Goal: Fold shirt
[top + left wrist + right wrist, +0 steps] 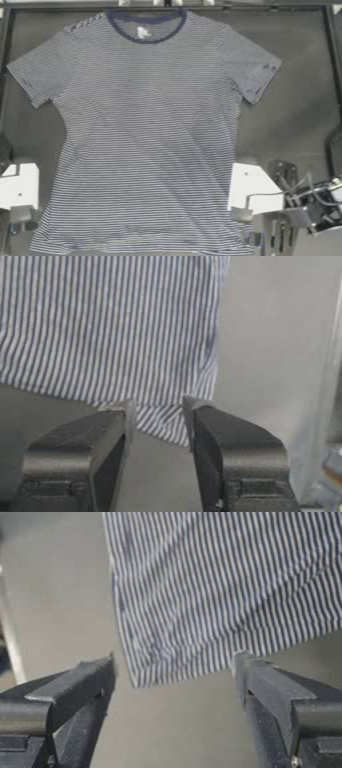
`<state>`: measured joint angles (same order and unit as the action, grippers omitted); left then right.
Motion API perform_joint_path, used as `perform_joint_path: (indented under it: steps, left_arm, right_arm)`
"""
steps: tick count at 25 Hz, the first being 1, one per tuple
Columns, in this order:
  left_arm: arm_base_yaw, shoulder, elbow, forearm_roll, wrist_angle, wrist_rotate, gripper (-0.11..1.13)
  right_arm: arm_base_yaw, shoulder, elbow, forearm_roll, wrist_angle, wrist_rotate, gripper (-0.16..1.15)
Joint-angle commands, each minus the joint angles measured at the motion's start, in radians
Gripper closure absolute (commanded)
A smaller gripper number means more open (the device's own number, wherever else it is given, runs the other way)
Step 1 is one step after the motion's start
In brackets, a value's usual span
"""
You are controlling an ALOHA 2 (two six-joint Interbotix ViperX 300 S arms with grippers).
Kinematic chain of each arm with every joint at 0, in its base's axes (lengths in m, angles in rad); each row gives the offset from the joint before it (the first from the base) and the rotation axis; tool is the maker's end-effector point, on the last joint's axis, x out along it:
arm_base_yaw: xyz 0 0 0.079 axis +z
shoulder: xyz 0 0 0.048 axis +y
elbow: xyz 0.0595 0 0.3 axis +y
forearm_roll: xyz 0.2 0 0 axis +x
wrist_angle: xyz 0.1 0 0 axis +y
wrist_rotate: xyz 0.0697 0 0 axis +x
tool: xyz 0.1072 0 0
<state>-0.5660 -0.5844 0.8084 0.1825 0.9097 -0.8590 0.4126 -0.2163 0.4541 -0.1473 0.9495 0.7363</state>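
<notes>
Striped T-shirt [143, 135] lies flat, collar at the far edge of the dark table [294, 115].

Left gripper [158, 406] and right gripper [174, 662] hover open at the hem corners — a shallow pinch may catch one fabric layer only.

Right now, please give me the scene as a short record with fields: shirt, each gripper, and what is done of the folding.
shirt: lies flat and spread on the table, collar at the top edge of the top view, both sleeves out
left gripper: open, at the shirt's lower left corner, jaws either side of the hem
right gripper: open, near the lower right corner, not gripping
folding: no fold made yet
</notes>
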Motion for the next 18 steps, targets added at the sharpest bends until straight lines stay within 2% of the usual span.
perform_joint_path:
  steps: [1, 3, 9, 18]
  left_arm:
    - [-0.018, 0.021, 0.005, 0.012, -0.035, -0.048, 0.27]
    - [-0.031, 0.032, 0.018, 0.014, -0.055, -0.064, 0.23]
    - [-0.035, 0.069, 0.052, 0.008, -0.153, -0.097, 0.00]
    - [-0.044, 0.179, 0.037, 0.009, -0.158, -0.089, 0.08]
  right_arm:
    - [0.009, 0.012, -0.009, 0.002, -0.012, 0.017, 0.01]
    - [0.012, 0.031, -0.005, 0.002, -0.023, 0.032, 0.01]
    - [0.014, 0.074, 0.025, 0.009, -0.086, 0.055, 0.01]
    - [0.018, 0.135, 0.035, 0.009, -0.133, 0.074, 0.01]
